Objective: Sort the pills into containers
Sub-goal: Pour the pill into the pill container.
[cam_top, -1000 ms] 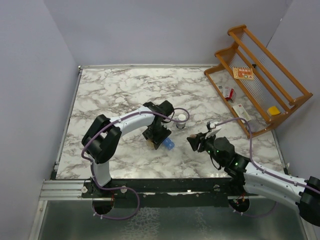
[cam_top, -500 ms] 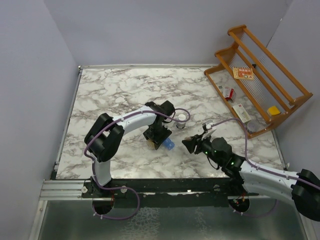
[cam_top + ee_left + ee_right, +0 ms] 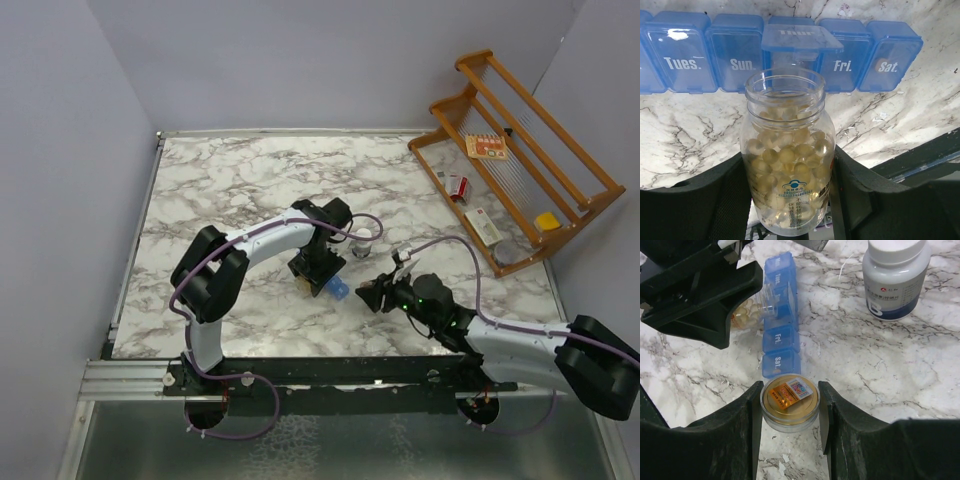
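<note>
Left fingers [image 3: 727, 200] are part-closed, clamped either side of a clear uncapped bottle [image 3: 785, 97] packed with pale yellow round pills [image 3: 790, 155], its mouth aimed at the strip. Just beyond the mouth, flat on the marble bench [image 3: 685, 125], lies the translucent blue plastic strip of lidded day compartments [image 3: 735, 65]. Its long axis runs straight across the left wrist view, Tues. toward the left and Sat. at the right end. The Thur. lid is lifted, the others down. In the right wrist view it points lengthwise away, Sat. end nearest. The top view shows only one blue end past the left wrist. Judgement: the strip is light, stiff and thin-walled, apt to skid on polished marble — take it across its narrow width at one end, clear of the hinged flaps. The pills look smooth and likely to roll. Right fingers [image 3: 855, 440] are part-closed around a small round amber-topped jar [image 3: 790, 400], just beside the Sat. end. A white-capped bottle [image 3: 895, 280] stands apart, farther right.
</note>
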You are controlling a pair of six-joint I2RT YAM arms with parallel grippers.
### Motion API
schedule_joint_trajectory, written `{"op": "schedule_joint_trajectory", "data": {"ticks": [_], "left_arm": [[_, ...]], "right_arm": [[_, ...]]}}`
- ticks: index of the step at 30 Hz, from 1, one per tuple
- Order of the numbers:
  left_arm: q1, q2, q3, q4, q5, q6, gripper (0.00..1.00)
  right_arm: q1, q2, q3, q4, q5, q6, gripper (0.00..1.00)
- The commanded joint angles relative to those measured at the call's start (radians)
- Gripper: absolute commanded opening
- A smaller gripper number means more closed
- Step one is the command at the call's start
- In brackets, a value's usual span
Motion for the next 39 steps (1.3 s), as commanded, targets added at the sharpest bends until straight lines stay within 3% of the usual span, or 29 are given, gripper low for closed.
{"op": "schedule_joint_trajectory", "data": {"ticks": [1,11,23,39], "left_arm": [[-0.01,0.008,0.02,-0.029,-0.006,0.005,0.0],[-0.012,0.015,0.026,-0.031,0.015,0.009,0.0],[-0.013,0.047,0.067,-0.063,0.012,0.016,0.0],[-0.016,0.047,0.058,-0.079,0.007,0.009,0.0]], "right_arm": [[-0.002,0.058,-0.01,0.128,-0.067,0.009,0.01],[-0.002,0.189,0.003,0.257,-0.125,0.004,0.01],[-0.002,0.182,0.006,0.248,-0.153,-0.012,0.01],[0.002,0.289,0.036,0.37,-0.267,-0.033,0.01]]}}
